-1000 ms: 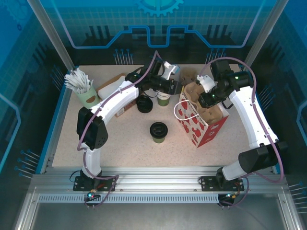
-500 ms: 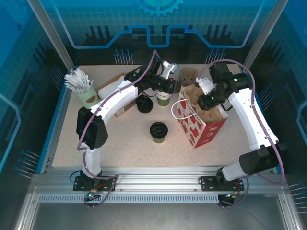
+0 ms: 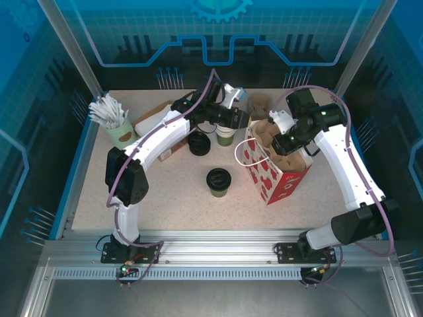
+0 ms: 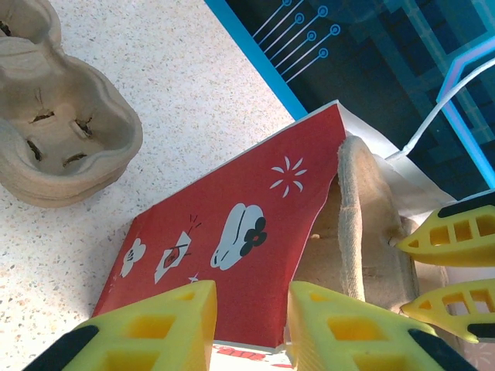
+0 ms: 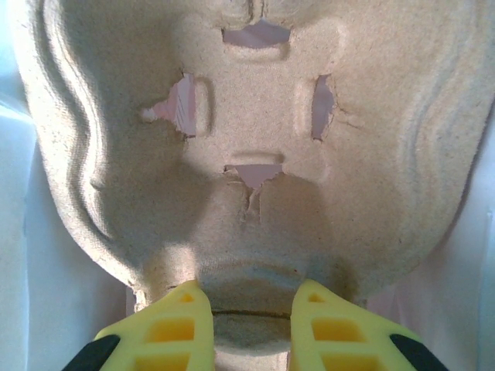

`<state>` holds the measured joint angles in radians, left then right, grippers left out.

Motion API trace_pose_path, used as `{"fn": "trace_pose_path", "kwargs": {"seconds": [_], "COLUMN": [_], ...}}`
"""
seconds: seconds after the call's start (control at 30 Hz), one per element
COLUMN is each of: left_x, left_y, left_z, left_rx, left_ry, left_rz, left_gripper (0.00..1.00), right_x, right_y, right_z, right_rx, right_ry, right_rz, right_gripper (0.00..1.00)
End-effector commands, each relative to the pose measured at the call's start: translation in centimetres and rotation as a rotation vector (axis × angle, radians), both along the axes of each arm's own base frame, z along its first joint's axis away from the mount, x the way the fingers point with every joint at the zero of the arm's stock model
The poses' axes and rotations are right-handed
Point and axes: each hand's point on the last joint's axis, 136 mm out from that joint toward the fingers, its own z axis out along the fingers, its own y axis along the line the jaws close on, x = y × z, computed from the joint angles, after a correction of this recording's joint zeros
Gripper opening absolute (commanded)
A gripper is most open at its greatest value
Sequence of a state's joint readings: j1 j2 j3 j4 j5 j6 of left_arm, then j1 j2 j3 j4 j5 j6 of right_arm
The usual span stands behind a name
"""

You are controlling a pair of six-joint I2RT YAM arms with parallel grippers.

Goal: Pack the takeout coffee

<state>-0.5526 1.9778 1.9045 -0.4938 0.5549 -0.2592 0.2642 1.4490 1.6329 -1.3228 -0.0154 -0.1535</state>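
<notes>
The right gripper [image 5: 249,292] is clamped on the middle ridge of a pulp cup tray [image 5: 255,116] sitting in the mouth of the red bag [image 3: 276,179]. The left gripper [image 4: 251,292] straddles the bag's top edge, jaws a little apart; whether they pinch the paper I cannot tell. The coffee [image 3: 219,180], lid on, stands upright on the table [image 3: 165,198] near the bag's left side, apart from both grippers.

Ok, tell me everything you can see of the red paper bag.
The red paper bag stands open on the right half of the table, printed with white cartoon motifs, white inside, a white cord handle looping off its near-left side. A pulp cup carrier sits in its mouth, gripped by the right end effector; the fingers of the left end effector straddle its rim.
</notes>
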Motion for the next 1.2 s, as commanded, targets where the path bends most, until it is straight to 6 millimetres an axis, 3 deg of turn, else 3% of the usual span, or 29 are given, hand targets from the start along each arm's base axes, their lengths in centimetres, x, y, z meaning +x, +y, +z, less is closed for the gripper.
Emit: {"fn": "trace_pose_path", "kwargs": {"seconds": [0.0, 0.87, 1.17], "left_x": [0.5, 0.7, 0.7], "left_y": [1.1, 1.6, 1.2], "left_z": [-1.6, -1.3, -0.7], "left_rx": [0.045, 0.047, 0.045], "left_ry": [0.021, -0.004, -0.049], "left_rz": [0.029, 0.056, 0.01], "left_gripper": [0.31, 0.35, 0.47], "right_x": [-1.4, -2.7, -2.4], "right_y": [0.2, 0.1, 0.5], "right_z": [0.3, -0.3, 0.2], "right_rx": [0.009, 0.019, 0.041], "right_ry": [0.018, 0.045, 0.029], "right_rz": [0.007, -0.012, -0.006], "right_gripper": [0.19, 0.19, 0.19]}}
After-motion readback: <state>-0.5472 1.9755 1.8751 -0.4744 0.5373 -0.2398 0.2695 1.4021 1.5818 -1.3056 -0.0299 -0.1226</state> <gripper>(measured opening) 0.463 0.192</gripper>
